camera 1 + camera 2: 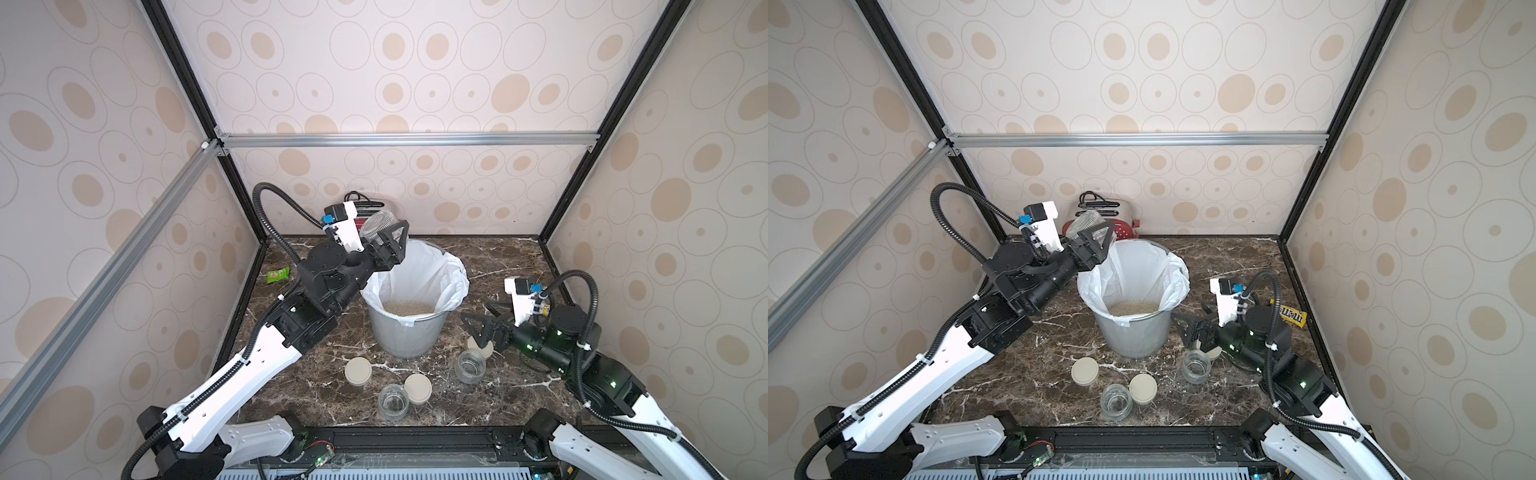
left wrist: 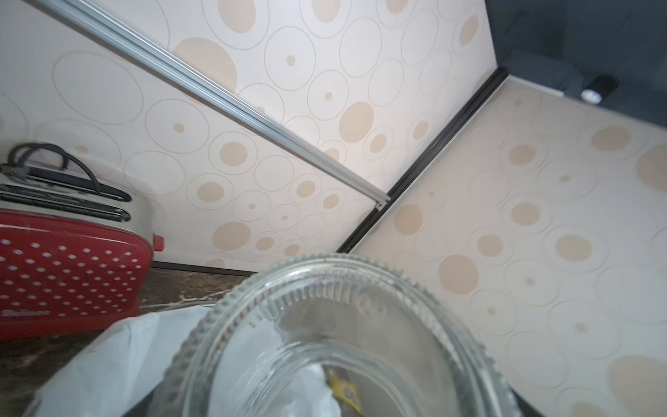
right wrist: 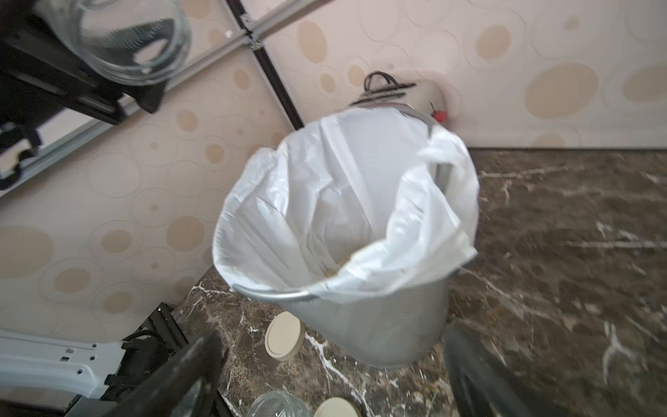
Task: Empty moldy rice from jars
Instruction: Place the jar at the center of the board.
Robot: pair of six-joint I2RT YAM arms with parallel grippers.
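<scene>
Left gripper [image 1: 390, 239] is clamped on a small clear glass jar [image 1: 376, 226]. It holds the jar tilted above the rim, at about 11 o'clock of the big grey mesh bin with a white plastic liner [image 1: 405, 338]. The pale beige moldy rice [image 1: 409, 308] lies as a sandy layer down in that liner. It's plain in both top views, but the right wrist view only catches a sliver past a liner fold.

The left wrist view is mostly the jar's ribbed glass up close, see-through, with a red toaster with white dots [image 2: 68, 267] off behind it.

Right gripper [image 1: 484, 318] hangs at roughly 4 o'clock of the bin with its jaws spread wide and nothing between them. Its wrist view shows the dark fingers [image 3: 187, 375] far apart.

On the dark brown marble tabletop [image 1: 316, 386]:
- a lidless glass jar [image 1: 393, 401] at 6 o'clock
- a second lidless jar [image 1: 470, 365] at 5 o'clock
- a round cream lid [image 1: 358, 370] at 7 o'clock
- a second lid [image 1: 418, 387] touching the 6 o'clock jar
- a third lid [image 1: 486, 352] partly under the right gripper

A top view catches a green snack packet [image 1: 277, 275] at 9 o'clock. A top view also catches a yellow candy packet [image 1: 1292, 319] at 3 o'clock.
</scene>
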